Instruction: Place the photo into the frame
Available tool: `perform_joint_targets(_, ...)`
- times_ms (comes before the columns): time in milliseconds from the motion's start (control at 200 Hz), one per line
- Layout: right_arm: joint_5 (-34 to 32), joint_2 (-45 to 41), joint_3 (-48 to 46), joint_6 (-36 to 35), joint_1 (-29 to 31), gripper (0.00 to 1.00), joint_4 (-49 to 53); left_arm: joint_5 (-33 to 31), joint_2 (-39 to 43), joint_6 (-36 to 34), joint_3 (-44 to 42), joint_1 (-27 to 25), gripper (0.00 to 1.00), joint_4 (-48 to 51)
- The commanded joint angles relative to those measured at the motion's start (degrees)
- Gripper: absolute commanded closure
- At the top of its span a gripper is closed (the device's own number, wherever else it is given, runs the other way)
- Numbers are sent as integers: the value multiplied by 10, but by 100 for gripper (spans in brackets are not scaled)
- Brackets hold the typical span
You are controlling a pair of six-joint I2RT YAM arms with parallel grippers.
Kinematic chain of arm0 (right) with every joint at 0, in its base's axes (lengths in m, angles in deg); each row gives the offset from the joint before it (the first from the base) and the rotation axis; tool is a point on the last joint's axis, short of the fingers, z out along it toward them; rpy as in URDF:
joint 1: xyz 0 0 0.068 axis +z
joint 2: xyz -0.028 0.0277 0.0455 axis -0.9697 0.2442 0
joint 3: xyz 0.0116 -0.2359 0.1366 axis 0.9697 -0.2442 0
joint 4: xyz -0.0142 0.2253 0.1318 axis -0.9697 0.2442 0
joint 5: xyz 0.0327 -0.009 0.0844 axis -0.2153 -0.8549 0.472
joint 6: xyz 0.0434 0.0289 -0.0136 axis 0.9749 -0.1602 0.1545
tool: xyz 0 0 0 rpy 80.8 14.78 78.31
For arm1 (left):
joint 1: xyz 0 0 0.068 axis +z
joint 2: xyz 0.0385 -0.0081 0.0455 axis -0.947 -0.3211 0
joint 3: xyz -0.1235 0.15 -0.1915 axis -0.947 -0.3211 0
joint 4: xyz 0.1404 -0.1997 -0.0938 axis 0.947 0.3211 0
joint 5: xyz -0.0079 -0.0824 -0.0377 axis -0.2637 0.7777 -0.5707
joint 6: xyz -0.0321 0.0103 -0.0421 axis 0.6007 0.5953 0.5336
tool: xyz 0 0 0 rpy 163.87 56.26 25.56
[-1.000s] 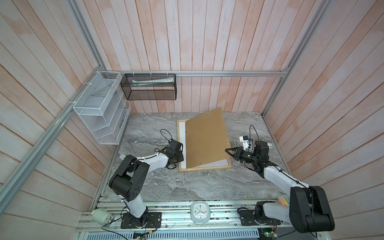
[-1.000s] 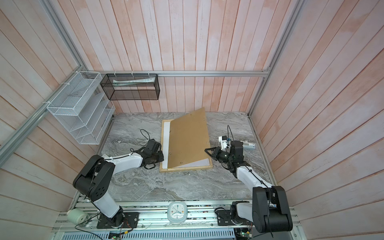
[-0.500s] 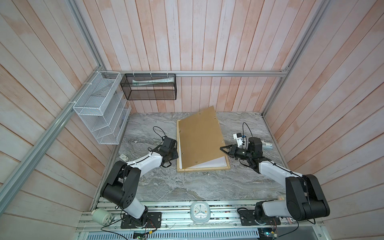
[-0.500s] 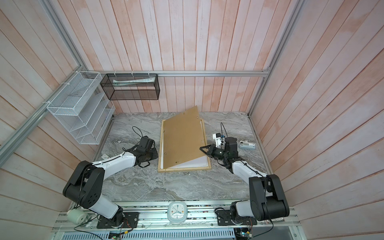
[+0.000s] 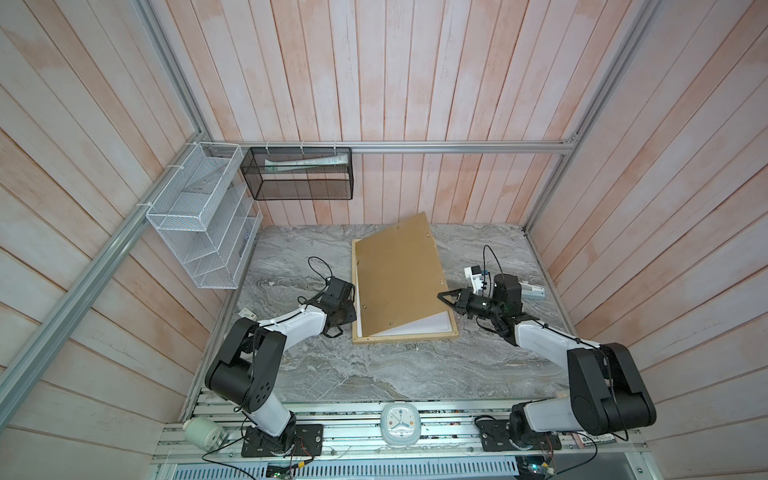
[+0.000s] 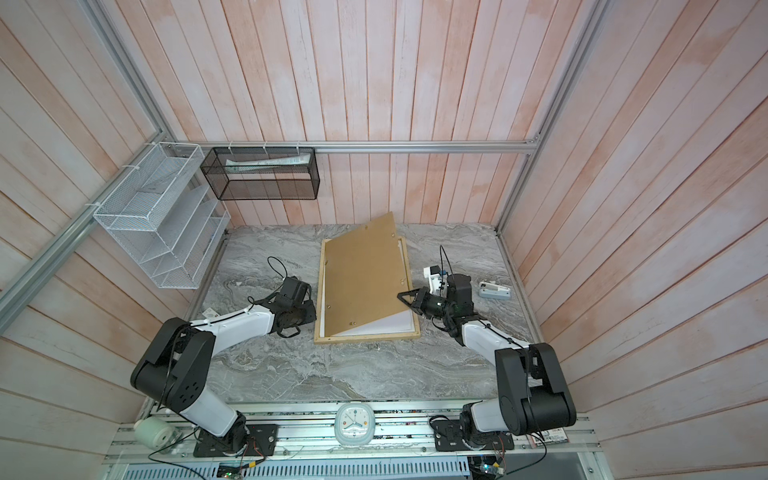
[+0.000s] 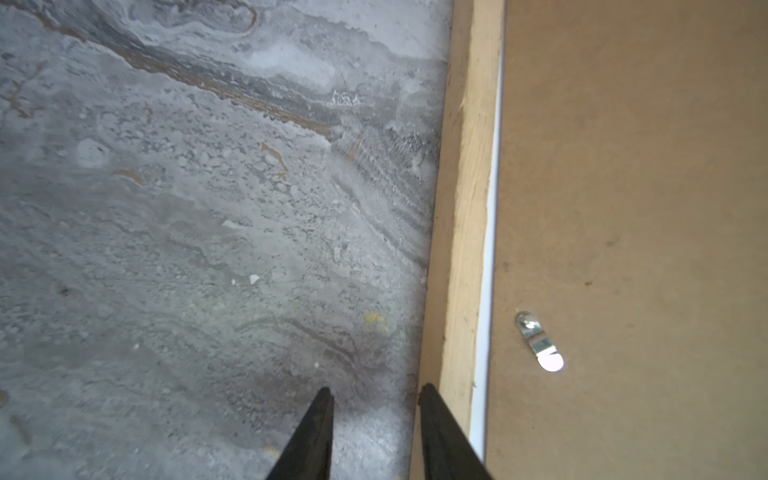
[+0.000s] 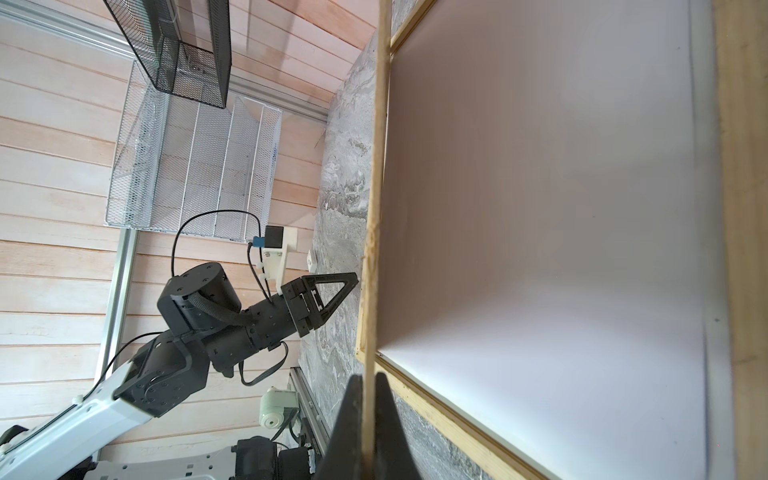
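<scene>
The frame lies flat on the grey tabletop, between the two arms. A brown backing board rests tilted over it, one side raised, with a white sheet showing underneath. The right gripper is closed on the raised edge of the backing board. The left gripper sits partly open with nothing between its fingers, one finger touching the frame's outer edge. The photo's printed side cannot be seen.
</scene>
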State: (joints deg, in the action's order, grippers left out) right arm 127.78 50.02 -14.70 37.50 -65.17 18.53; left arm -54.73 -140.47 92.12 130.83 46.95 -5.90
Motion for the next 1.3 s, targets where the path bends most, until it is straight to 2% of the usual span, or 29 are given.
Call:
perform_joint_targets(0, 2, 1, -2, 13, 7, 100, -76, 15, -10, -7, -9, 1, 63, -14)
perform_joint_targets(455, -19, -9, -37, 47, 12, 100, -104, 28, -12, -10, -11, 2, 63, -19)
perform_joint_targets(865, -10, 7, -48, 73, 15, 100, -136, 36, -13, -12, -9, 1, 64, -21)
perform_joint_targets(1040, 4, 20, -32, 53, 24, 100, -125, 38, -16, -15, -5, 1, 64, -19)
perform_joint_targets(1295, -13, 22, -27, 29, 28, 100, -92, 39, -17, -18, 0, 1, 64, -17)
